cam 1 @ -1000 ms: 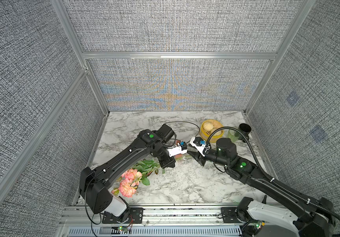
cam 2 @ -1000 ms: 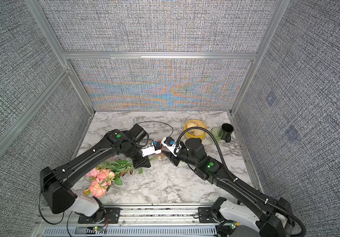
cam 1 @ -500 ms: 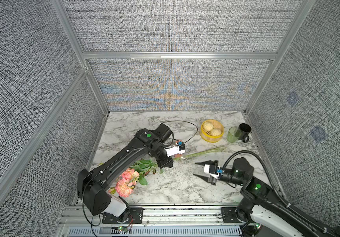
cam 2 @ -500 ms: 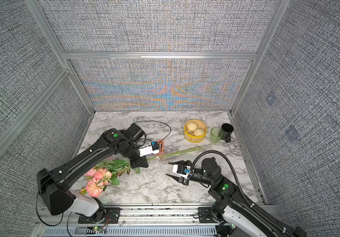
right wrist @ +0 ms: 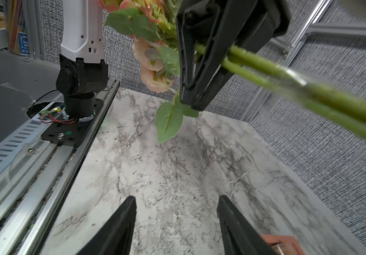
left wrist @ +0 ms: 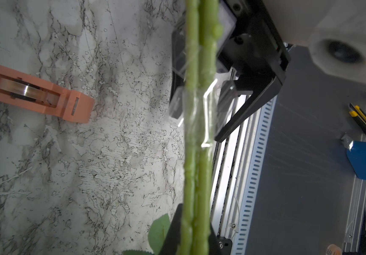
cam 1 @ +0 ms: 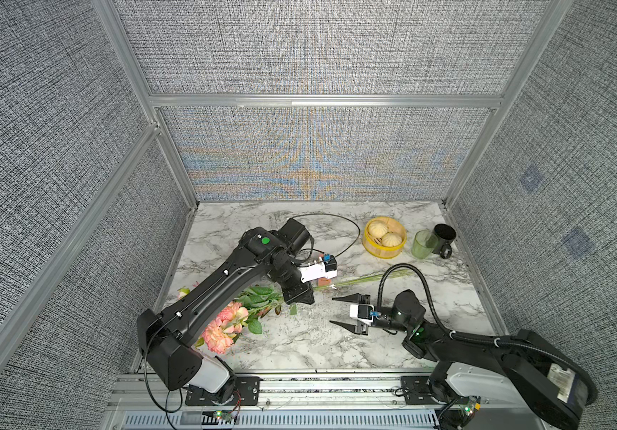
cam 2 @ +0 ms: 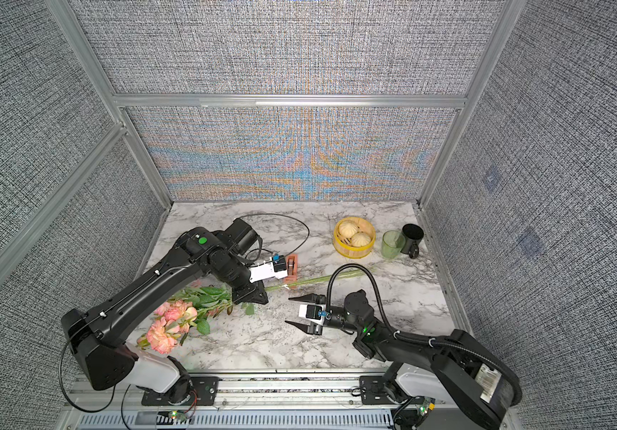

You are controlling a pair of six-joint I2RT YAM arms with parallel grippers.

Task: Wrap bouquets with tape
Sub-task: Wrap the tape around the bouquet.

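My right gripper (cam 1: 333, 311) has withdrawn from the stems to the near middle of the surface (cam 1: 299, 350). Its jaws now stand apart and hold nothing. My left gripper (cam 1: 299, 296) remains clamped on the stems of the bouquet (cam 1: 225, 327). A clear tape band (left wrist: 196, 110) encircles the stems beyond that clamp. Judgement: the tape is on the stems, but its loose ends still stick out, so the wrap is not yet complete. The tape dispenser (cam 2: 292, 266) lies on the surface just beside the stems. No brand, label or writing is legible.
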